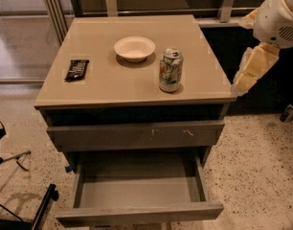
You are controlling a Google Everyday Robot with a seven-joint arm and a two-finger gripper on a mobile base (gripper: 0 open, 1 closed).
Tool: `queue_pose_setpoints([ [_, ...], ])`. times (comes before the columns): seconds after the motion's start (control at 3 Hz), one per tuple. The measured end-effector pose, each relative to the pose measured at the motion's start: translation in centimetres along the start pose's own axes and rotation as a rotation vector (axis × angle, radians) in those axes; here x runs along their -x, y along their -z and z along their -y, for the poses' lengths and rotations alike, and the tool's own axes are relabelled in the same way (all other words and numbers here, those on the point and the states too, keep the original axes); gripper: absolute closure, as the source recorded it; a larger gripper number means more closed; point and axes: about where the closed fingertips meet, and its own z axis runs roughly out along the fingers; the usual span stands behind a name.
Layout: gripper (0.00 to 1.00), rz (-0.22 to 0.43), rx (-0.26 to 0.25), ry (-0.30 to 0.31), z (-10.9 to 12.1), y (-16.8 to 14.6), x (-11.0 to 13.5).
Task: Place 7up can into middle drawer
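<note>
The 7up can (171, 70) stands upright on the tan cabinet top (103, 80), right of the middle, whitish-silver with green print. The middle drawer (139, 213) is pulled open at the bottom of the cabinet, with a plain grey front and a bare grey inner floor. My gripper (247, 73) hangs in the air off the right edge of the cabinet top, at about the can's height and roughly a can's height to its right. It hangs from the white arm (280, 13) and holds nothing.
A white bowl (134, 48) sits behind and left of the can. A dark snack bar (76, 69) lies at the top's left side. The drawer front with pale scratch marks (137, 135) is shut above the open one. Speckled floor surrounds the cabinet, and a black stand (41, 212) is at lower left.
</note>
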Motion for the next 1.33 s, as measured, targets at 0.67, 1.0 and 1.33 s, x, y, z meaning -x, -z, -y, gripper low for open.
queue_pose_setpoints([
  [0.67,0.0,0.185,0.035,-0.061,4.0,-4.4,2.9],
  [1.0,0.0,0.185,0.035,-0.062,4.0,-4.4,2.9],
  [1.33,0.0,0.225,0.079,-0.103,3.7,-7.0,1.7],
])
